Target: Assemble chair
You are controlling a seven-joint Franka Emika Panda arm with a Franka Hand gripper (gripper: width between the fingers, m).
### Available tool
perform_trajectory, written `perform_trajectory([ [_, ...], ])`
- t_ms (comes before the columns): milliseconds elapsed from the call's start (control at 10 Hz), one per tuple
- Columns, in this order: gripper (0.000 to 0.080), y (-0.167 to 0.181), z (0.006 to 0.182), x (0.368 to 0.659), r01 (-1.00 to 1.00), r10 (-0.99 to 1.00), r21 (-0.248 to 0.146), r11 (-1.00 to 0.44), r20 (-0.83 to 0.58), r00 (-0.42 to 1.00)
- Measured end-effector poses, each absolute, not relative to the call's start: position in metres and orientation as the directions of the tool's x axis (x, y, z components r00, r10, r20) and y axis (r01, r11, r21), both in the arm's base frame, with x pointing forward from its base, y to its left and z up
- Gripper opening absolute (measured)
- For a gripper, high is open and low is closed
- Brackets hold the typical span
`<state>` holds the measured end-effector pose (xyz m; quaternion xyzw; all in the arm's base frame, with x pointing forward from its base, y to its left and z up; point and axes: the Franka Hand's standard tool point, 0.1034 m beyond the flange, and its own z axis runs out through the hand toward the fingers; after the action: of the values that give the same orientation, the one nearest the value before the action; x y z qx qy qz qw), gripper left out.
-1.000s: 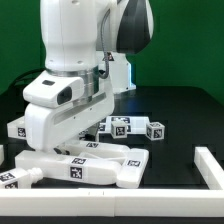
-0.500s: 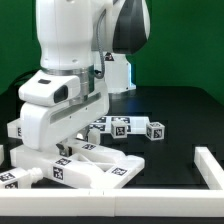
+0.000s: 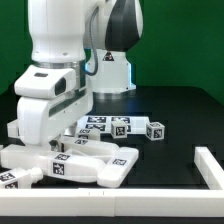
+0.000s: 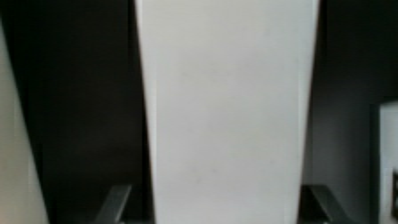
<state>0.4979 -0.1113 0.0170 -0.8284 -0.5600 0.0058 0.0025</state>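
Observation:
The chair is in loose white tagged pieces on the black table. In the exterior view a long flat white piece (image 3: 95, 166) lies at the front, and my gripper (image 3: 57, 150) comes down onto its left part, mostly hidden behind the arm's hand. The wrist view shows this piece as a broad white bar (image 4: 228, 110) filling the space between my two dark fingertips (image 4: 121, 203), which press against its sides. My gripper (image 4: 222, 205) is shut on it. More pieces (image 3: 118, 126) lie behind, and a tagged small block (image 3: 155, 130) sits to their right.
A white piece (image 3: 14, 130) shows at the exterior view's left behind the arm, and another (image 3: 18, 178) lies at the front left. A white raised border (image 3: 208, 168) runs along the table's right and front. The robot's base (image 3: 110, 70) stands at the back.
My jaws have closed onto the long white piece. Arm and piece have shifted toward the exterior view's left; the piece's right end now sits further left.

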Motion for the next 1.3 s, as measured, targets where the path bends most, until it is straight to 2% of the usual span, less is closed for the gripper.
perform_trajectory([
  [600,0.0285,-0.109,0.013,0.493,0.931,0.931,-0.022,-0.365,-0.012,0.365],
  [900,0.0285,-0.121,0.011,0.488,0.942,0.943,-0.026,-0.333,-0.012,0.333],
  [1000,0.0285,-0.12,0.009,0.485,0.937,0.937,-0.016,-0.35,-0.009,0.35],
  [1300,0.0285,-0.11,0.009,0.486,0.848,0.848,-0.021,-0.53,-0.006,0.53],
])
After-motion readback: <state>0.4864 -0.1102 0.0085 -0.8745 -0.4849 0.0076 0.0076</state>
